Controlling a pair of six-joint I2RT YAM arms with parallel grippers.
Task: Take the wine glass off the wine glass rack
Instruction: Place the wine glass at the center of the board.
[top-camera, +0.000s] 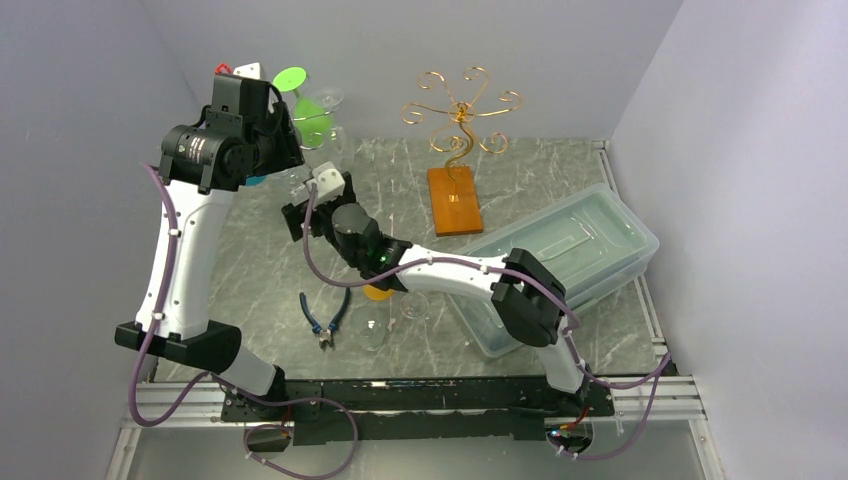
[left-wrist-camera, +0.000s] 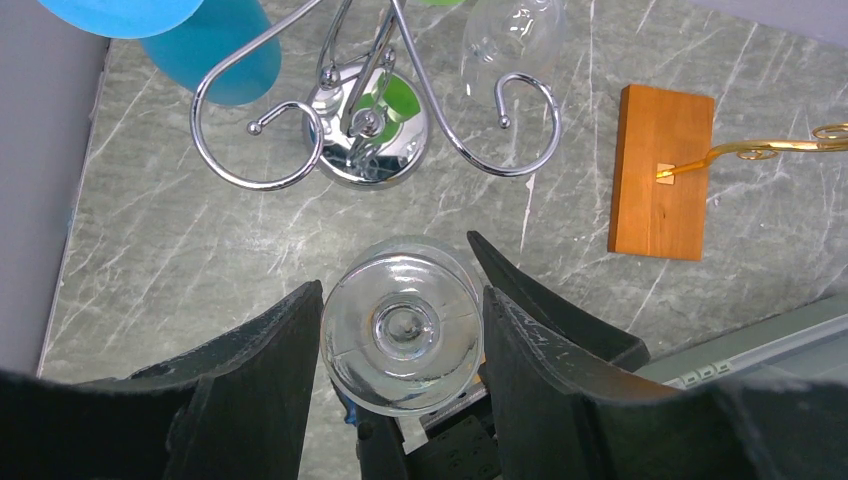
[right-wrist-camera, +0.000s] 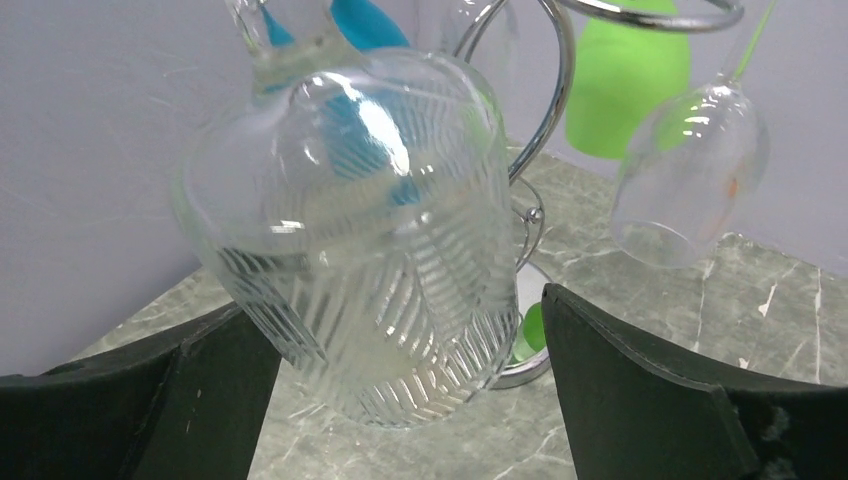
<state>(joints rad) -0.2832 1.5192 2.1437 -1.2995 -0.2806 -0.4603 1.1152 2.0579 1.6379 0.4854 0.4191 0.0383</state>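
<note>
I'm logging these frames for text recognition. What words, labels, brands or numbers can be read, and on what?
No text can be read in any view.
Pale marks on the left arm's motor housing: too small to read.
The wine glass, wooden base and plastic bin show no lettering.

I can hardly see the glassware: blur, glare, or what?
Right wrist view: the ribbed wine glass looks soft up close, with a white glare streak; left wrist view: the chrome rack mirrors green; top view: a clear glass nearly vanishes against the table.
</note>
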